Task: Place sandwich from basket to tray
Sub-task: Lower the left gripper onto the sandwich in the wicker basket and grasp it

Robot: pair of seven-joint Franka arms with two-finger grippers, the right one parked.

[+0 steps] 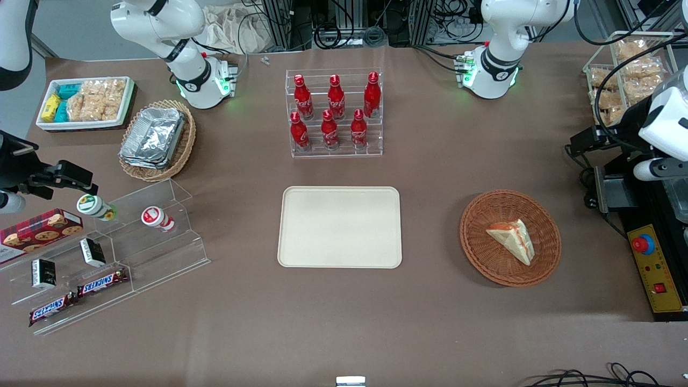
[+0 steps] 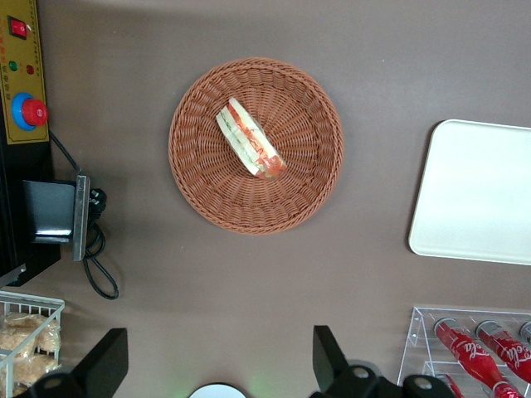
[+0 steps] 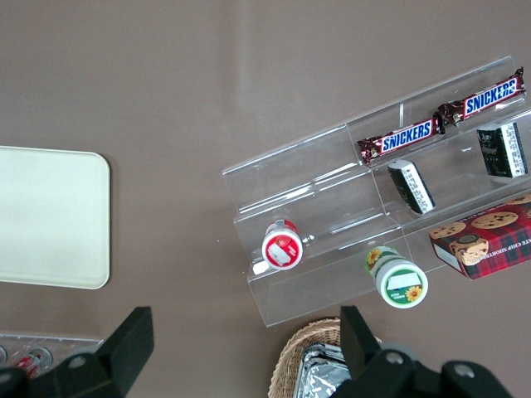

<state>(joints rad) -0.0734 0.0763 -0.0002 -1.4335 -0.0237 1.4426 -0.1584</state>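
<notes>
my gripper [image 2: 217,365] hangs high above the table with its two fingers [image 2: 101,363] spread wide and nothing between them; it is well above the basket [image 2: 199,178], which lies toward my working end of the table. the sandwich [image 2: 250,138] rests in the basket, a wrapped wedge lying slantwise, a little off the basket's middle. the tray [image 1: 339,227] lies bare in the middle of the table, well apart from the basket, with a rack of red bottles [image 1: 334,112] farther from the front camera than it

what worries me: the wedge sits at an angle to my fingers, so if i come down without turning, i judge i could catch a corner and tip it. the clear wrap looks slick and the bread soft, so a hard squeeze may crush it and a light one may let it slip on the carry. going too deep, i could snag the weave and drag the basket along
</notes>
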